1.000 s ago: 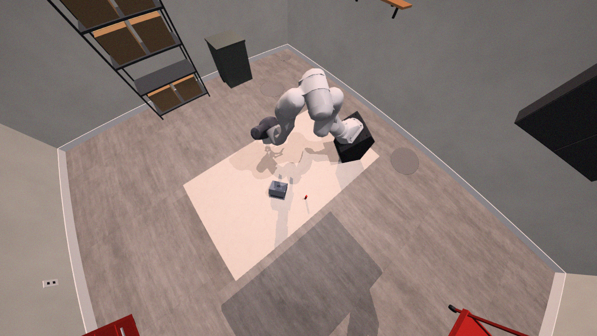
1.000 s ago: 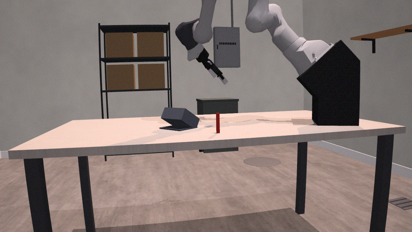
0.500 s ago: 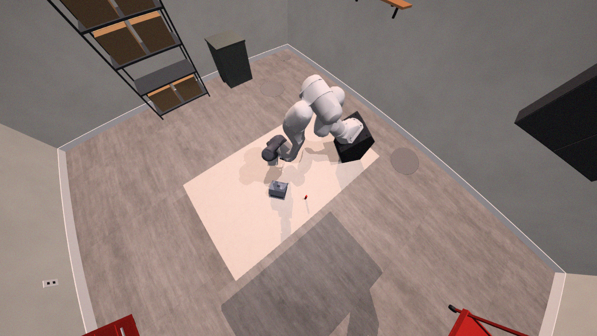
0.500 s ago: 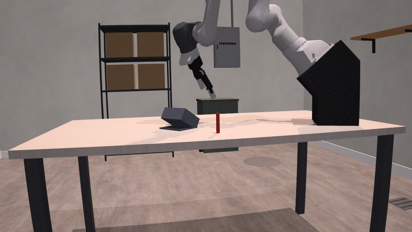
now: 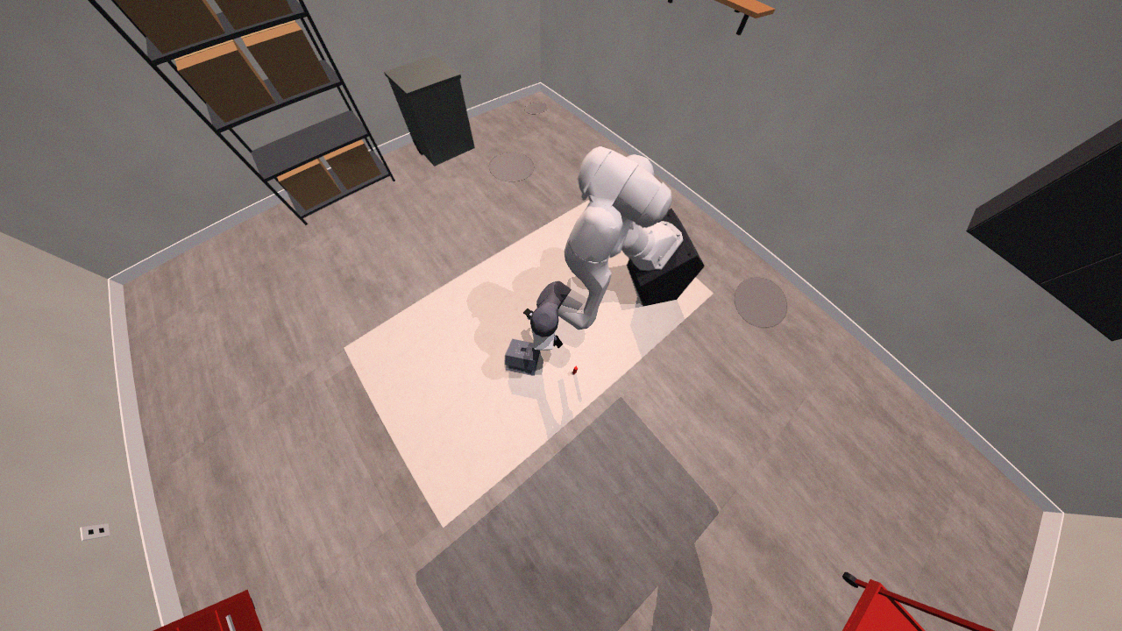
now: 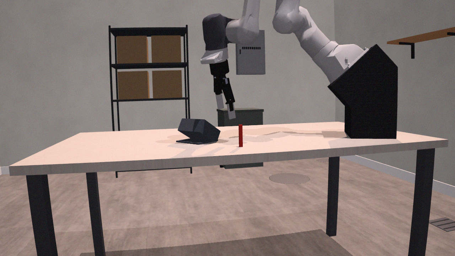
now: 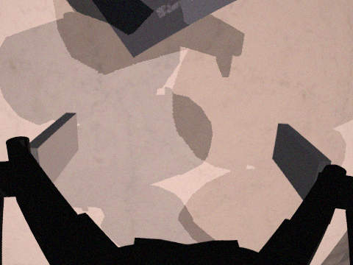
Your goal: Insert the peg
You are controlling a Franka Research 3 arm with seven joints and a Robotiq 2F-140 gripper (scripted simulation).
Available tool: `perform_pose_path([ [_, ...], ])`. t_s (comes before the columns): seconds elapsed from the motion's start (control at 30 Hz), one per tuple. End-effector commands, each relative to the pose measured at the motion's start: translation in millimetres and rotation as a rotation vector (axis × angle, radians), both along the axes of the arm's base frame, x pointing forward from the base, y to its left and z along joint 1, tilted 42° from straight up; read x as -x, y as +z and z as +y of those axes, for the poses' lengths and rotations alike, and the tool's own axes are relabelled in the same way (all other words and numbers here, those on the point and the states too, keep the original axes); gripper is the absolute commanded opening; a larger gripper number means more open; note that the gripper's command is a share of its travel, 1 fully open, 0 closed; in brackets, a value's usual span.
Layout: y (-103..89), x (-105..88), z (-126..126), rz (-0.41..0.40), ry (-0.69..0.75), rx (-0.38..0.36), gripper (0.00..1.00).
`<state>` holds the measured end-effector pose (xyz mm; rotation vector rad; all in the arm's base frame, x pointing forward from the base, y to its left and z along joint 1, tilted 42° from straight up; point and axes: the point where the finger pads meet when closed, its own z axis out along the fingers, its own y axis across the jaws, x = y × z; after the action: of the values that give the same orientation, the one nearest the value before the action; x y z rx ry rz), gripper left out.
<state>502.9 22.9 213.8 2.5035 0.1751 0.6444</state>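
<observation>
A thin red peg stands upright on the pale table; it also shows in the overhead view. A dark grey block with a sloped panel sits to the peg's left. My gripper hangs open and empty above the table, behind and between the block and the peg. Its two fingers stand wide apart in the wrist view. The peg is not in the wrist view.
The arm's black angled base stands on the table's right end. A shelf rack with cardboard boxes and a dark cabinet stand behind the table. Red equipment sits on the floor.
</observation>
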Motion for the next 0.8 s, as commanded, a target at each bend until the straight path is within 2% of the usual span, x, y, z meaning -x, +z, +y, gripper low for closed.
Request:
perform_pose_path([
  [0.0,-12.6,-8.9,65.6,-0.145,-0.029,-0.124,1.00],
  [0.1,-27.7,2.1,120.9,-0.164,0.018,-0.194,1.00],
  [0.23,-46.4,26.1,189.7,-0.174,0.074,-0.289,1.00],
  [0.3,-46.4,26.1,189.7,-0.174,0.074,-0.289,1.00],
  [0.37,-49.7,31.5,201.3,-0.174,0.084,-0.306,1.00],
  [0.77,-50.0,31.7,201.1,-0.173,0.082,-0.307,1.00],
])
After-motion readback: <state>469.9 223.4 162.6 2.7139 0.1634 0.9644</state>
